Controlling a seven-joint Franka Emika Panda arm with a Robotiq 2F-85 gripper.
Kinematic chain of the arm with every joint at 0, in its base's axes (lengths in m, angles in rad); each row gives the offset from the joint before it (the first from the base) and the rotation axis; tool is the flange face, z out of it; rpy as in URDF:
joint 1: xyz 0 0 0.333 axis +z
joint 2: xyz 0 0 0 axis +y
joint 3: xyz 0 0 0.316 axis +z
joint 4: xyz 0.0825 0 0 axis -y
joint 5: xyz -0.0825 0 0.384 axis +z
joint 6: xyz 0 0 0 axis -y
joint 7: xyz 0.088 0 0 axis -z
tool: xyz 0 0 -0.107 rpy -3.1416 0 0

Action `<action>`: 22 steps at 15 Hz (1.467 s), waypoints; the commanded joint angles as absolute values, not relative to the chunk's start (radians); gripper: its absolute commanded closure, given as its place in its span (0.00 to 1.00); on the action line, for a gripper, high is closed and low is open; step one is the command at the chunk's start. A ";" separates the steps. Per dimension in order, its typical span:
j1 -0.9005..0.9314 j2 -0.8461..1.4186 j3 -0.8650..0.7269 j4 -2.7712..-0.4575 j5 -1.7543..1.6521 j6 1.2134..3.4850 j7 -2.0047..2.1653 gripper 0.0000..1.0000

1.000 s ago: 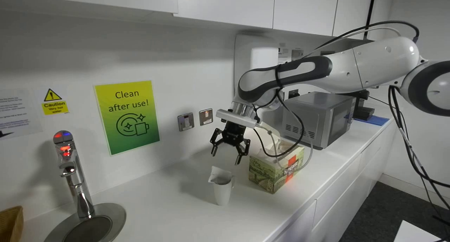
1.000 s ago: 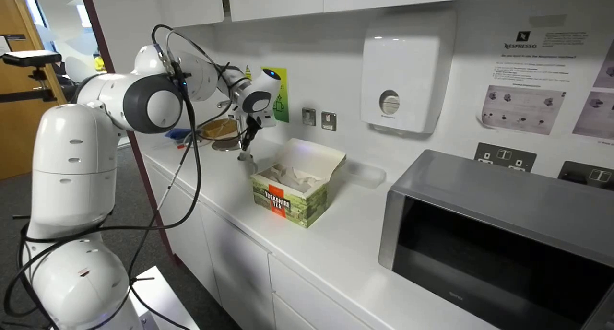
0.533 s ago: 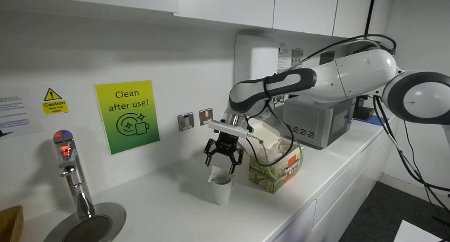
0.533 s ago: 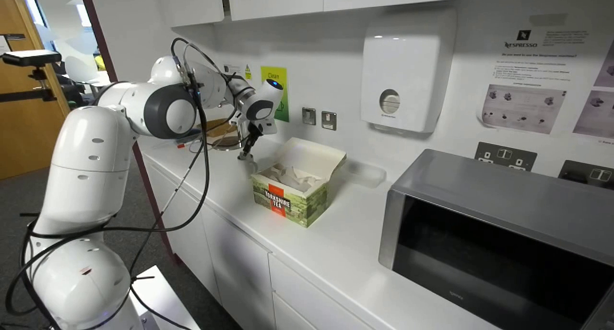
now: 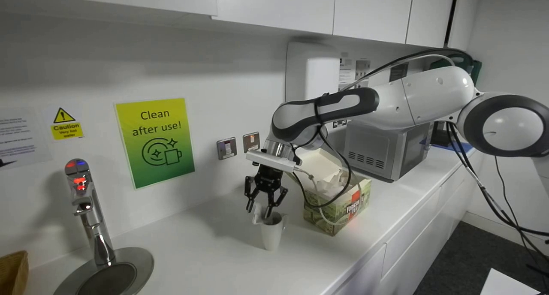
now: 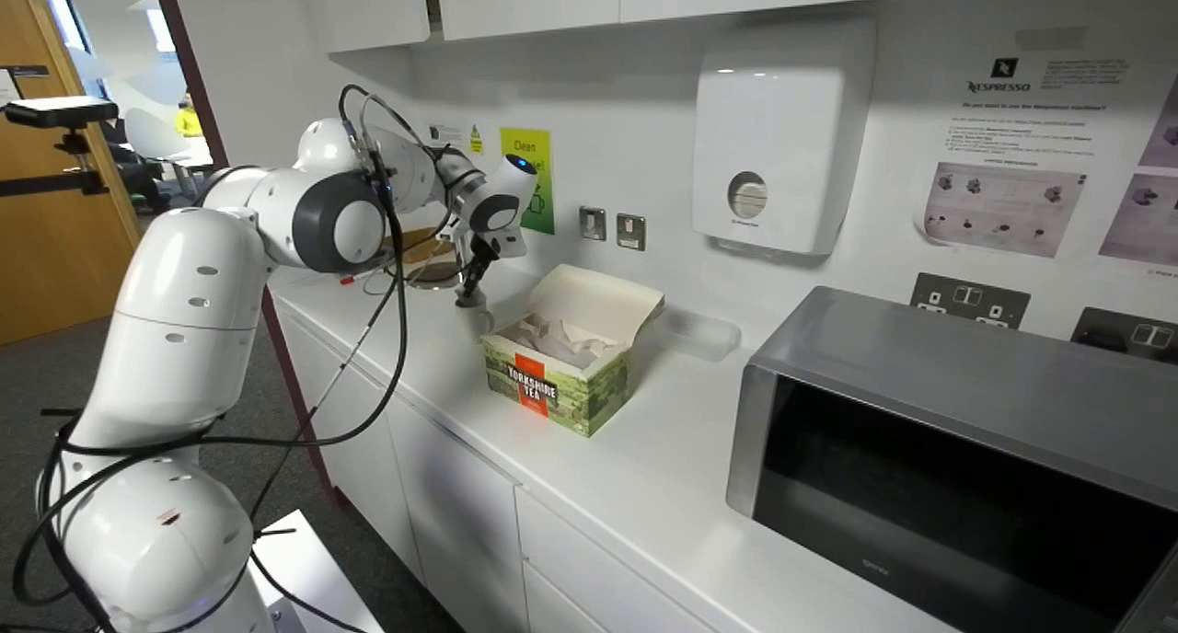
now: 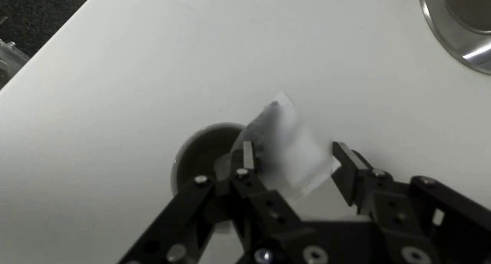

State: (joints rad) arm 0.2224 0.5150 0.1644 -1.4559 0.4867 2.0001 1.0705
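We list one white mug (image 5: 271, 239), smooth, tapered, handled, upright on the white surface (image 5: 206, 260); one thin white paper piece (image 7: 301, 156), square-cornered, partly inside the mug and leaning out over its rim; one black pincer (image 5: 258, 212), jaws spread, the paper piece in the gap between them. We read "Yorkshire Tea" on an open green-patterned cardboard carton (image 6: 566, 398), "Clean after use!" on a yellow-to-green poster (image 5: 155, 142), "Caution Very hot water" on a yellow label (image 5: 67, 131), and "Nespresso" on a wall notice (image 6: 1022, 136).

White counter (image 5: 210, 260) — mug (image 5: 271, 238), tea box (image 6: 552, 383), microwave (image 6: 920, 449)
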 commanded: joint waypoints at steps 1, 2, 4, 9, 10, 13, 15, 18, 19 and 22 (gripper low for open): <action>0.222 0.530 0.167 -1.407 0.482 1.973 1.056 0.75; 0.222 0.530 0.167 -1.405 0.483 1.972 1.055 0.82; 0.222 0.529 0.167 -1.402 0.482 1.971 1.054 0.98; 0.222 0.462 0.165 -1.446 0.459 1.966 1.027 0.99; 0.218 0.444 0.164 -1.457 0.458 1.963 1.012 0.99; 0.201 0.383 0.165 -1.494 0.473 1.957 0.969 0.99; 0.190 0.341 0.159 -1.517 0.471 1.935 0.946 0.99; 0.159 0.261 0.127 -1.581 0.420 1.803 0.878 0.99; 0.141 0.227 0.116 -1.618 0.414 1.774 0.836 0.99; 0.106 0.126 0.060 -1.718 0.343 1.730 0.774 0.99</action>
State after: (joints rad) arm 0.1451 0.2670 0.0977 -1.5736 0.3950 1.7602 0.8409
